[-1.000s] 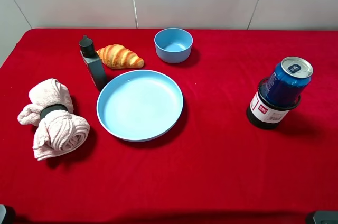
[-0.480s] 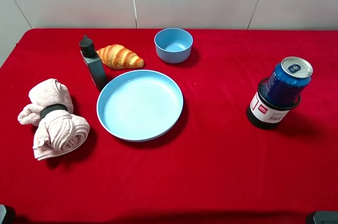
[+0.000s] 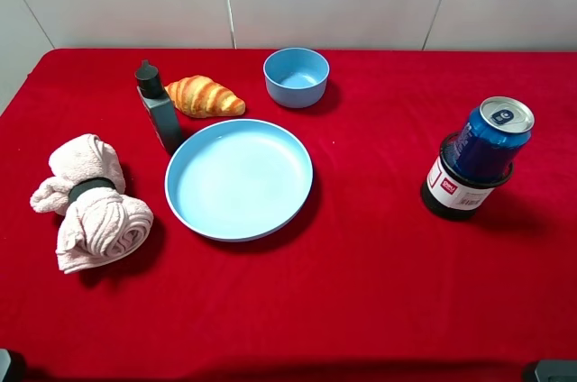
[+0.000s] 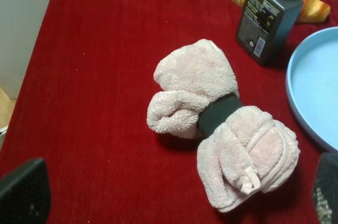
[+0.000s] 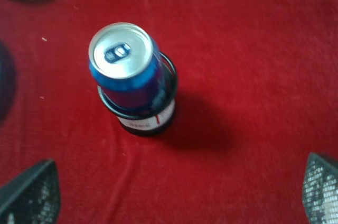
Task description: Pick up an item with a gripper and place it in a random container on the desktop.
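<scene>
smooth blue can (image 3: 488, 140) stands in mesh cup (image 3: 455, 187); both hands (image 5: 174, 192) (image 4: 174, 192) spread wide.

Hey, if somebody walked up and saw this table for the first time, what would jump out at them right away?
Probably the blue can standing inside the small black mesh cup at the right side of the bright red tablecloth. Next, the big blue plate near the middle, with a pink rolled towel at the left edge. Behind the plate lie a croissant, a dark bottle and a small blue bowl.
</scene>
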`<state>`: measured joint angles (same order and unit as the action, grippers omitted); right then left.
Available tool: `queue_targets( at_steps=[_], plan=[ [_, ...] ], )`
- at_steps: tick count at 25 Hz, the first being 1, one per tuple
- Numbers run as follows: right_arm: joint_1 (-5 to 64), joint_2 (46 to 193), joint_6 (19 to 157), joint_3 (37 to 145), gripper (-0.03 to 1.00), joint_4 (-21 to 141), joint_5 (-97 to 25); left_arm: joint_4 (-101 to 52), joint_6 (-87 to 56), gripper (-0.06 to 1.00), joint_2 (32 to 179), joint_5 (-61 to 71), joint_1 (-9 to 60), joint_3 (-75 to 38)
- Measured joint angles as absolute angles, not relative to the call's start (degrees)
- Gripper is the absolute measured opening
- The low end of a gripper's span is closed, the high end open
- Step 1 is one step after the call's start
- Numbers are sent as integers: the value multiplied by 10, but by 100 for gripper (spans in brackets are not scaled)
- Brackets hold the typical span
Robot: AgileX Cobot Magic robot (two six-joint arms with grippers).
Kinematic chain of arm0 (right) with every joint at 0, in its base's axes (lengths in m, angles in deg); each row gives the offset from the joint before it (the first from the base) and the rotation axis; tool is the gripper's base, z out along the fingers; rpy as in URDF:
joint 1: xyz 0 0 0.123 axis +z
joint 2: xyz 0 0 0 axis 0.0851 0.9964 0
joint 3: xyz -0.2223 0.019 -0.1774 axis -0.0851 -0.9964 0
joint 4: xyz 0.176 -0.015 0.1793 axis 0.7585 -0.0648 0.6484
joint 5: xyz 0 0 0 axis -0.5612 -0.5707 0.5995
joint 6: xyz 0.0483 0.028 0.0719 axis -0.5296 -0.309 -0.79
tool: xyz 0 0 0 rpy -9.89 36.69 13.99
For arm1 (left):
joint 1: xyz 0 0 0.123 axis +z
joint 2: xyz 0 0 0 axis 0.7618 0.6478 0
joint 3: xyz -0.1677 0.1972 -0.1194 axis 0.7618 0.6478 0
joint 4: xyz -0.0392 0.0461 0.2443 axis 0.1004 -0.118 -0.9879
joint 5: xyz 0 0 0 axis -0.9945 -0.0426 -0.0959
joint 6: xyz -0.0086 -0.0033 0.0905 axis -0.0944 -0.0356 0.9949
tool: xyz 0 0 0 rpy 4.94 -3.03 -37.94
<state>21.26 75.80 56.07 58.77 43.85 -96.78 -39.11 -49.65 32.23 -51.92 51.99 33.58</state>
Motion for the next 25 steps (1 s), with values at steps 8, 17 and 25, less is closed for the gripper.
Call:
queue_targets(
  at_steps=[8, 17, 25],
  plan=[
    [119, 714, 559, 530, 69, 438, -957, -391, -497, 99, 322, -519, 520, 336],
    [51, 552, 560, 442, 69, 437, -915, -391, -497, 99, 322, -519, 520, 336],
    [20, 460, 565, 405, 69, 434, -876, -391, -497, 99, 322, -519, 520, 336]
  ],
)
